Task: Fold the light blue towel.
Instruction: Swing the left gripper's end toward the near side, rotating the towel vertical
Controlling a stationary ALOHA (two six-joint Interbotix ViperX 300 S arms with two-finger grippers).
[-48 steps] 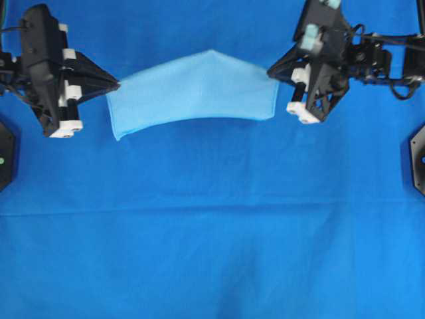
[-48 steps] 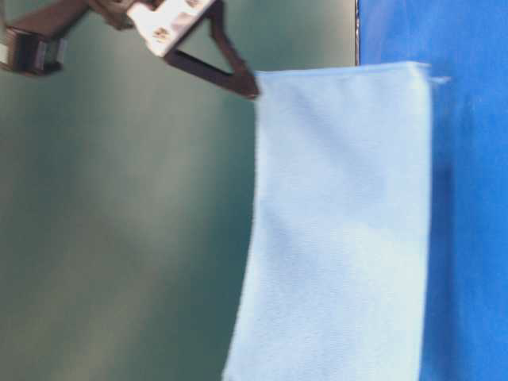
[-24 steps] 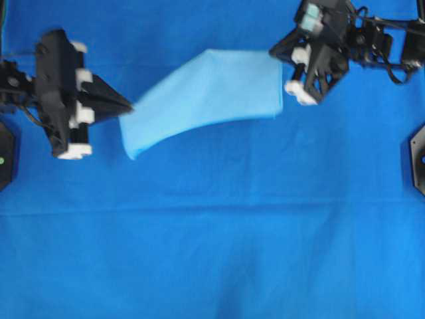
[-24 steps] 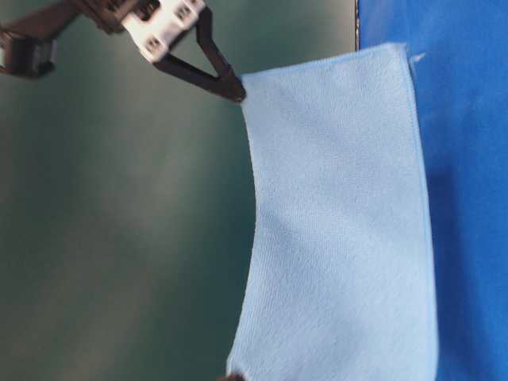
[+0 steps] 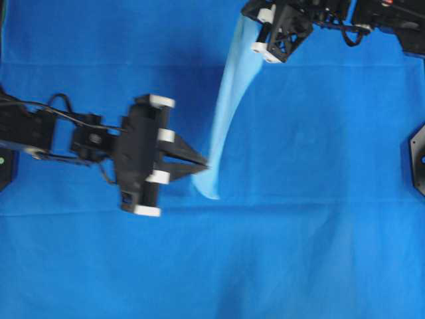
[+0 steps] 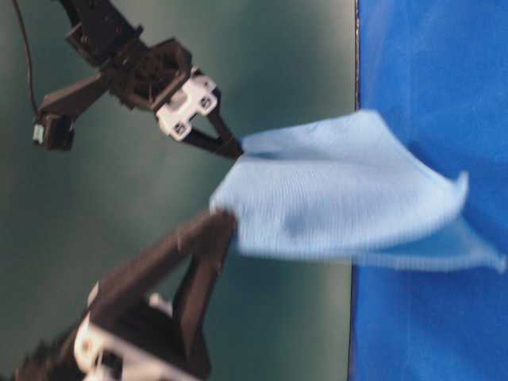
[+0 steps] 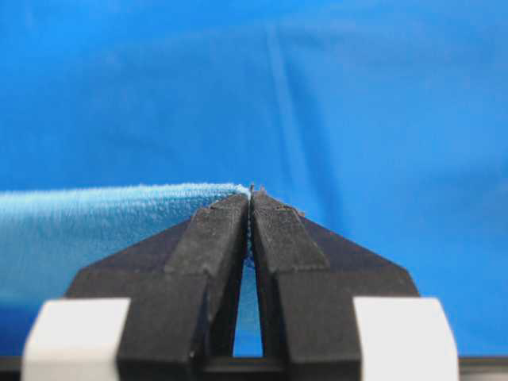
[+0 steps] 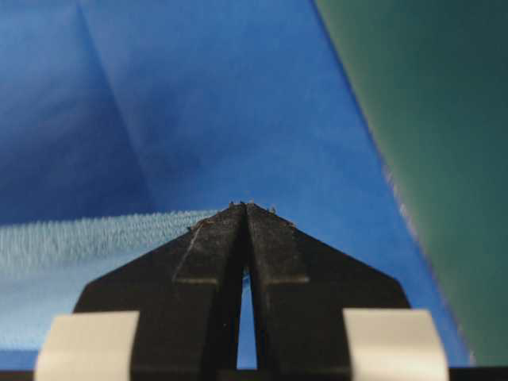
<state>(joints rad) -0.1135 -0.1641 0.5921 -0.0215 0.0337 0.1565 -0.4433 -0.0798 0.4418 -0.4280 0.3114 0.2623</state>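
We see the towel (image 5: 229, 109) hung off the sheet (image 5: 319, 252), stretched from top center to mid-frame. L gripper (image 5: 204, 166) pinches its lower corner, R gripper (image 5: 244, 14) pinches the upper corner, both pressed tight.

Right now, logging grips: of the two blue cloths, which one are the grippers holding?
The light blue towel, pinched by the left gripper and right gripper and lifted; the darker blue sheet lies flat underneath.

The table is covered edge to edge by a large, deep royal-blue cloth sheet (image 5: 279, 252), lying flat with faint crease lines (one runs straight across the overhead view); dark mounts sit at its sides.
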